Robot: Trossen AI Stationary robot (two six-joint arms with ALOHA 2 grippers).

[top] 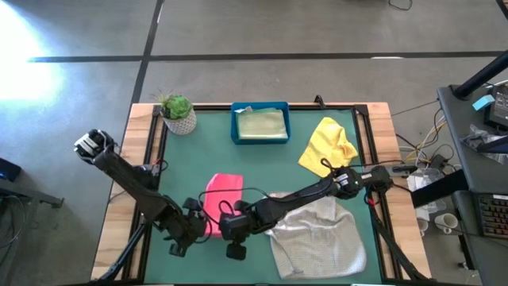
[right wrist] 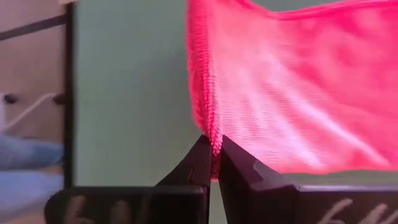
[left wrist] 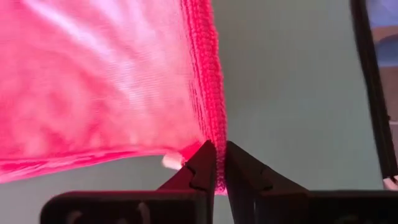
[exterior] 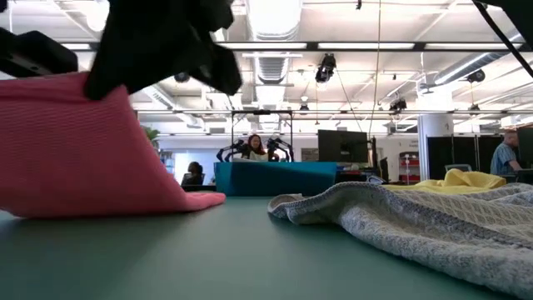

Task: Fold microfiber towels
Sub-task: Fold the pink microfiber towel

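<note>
At the near edge, both grippers (left wrist: 219, 165) (right wrist: 213, 163) pinch the pink towel (top: 221, 193).

The pink towel (left wrist: 106, 81) is soft cloth with a fine ribbed weave and a thick, knobbly stitched hem. Beside it, the grey towel (top: 317, 234) looks coarser, a waffle-textured cloth with a rolled edge. The table (top: 262, 163) under both is a smooth matt green mat, framed in pale bare wood. Beyond the pink towel, the blue tray (top: 259, 123) looks like smooth plastic.

no readable text, labels or signs
</note>
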